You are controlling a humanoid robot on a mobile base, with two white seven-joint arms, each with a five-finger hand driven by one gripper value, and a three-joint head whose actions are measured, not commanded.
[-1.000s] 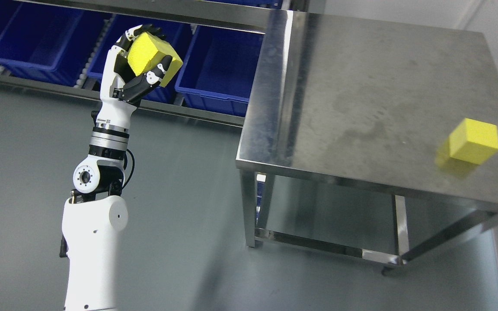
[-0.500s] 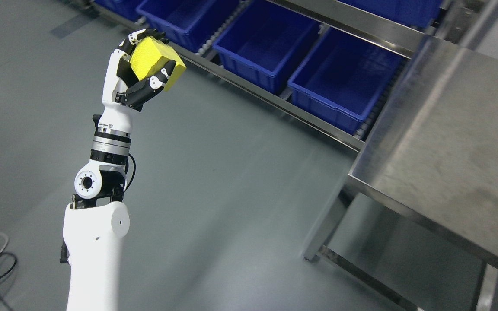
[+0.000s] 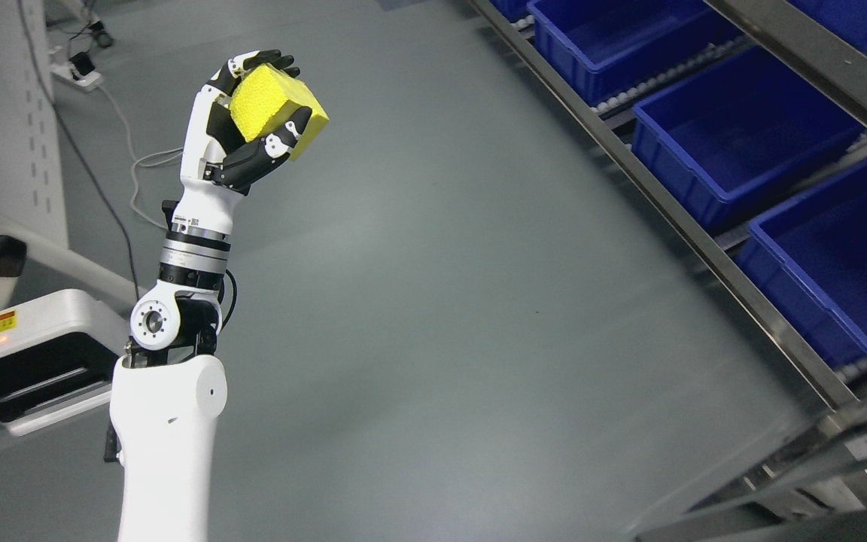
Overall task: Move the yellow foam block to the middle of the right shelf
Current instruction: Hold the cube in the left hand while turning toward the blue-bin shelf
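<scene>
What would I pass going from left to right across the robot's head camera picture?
White machine with a warning sticker → left hand gripping the yellow foam block → bare grey floor → blue bins on the metal shelf rack.

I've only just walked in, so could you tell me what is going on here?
The robot's left hand is raised and holds a yellow foam block, fingers wrapped around it, above the grey floor. A rack with blue bins runs along the right side, and the block is not yet on any shelf. The right arm is out of view.
</scene>
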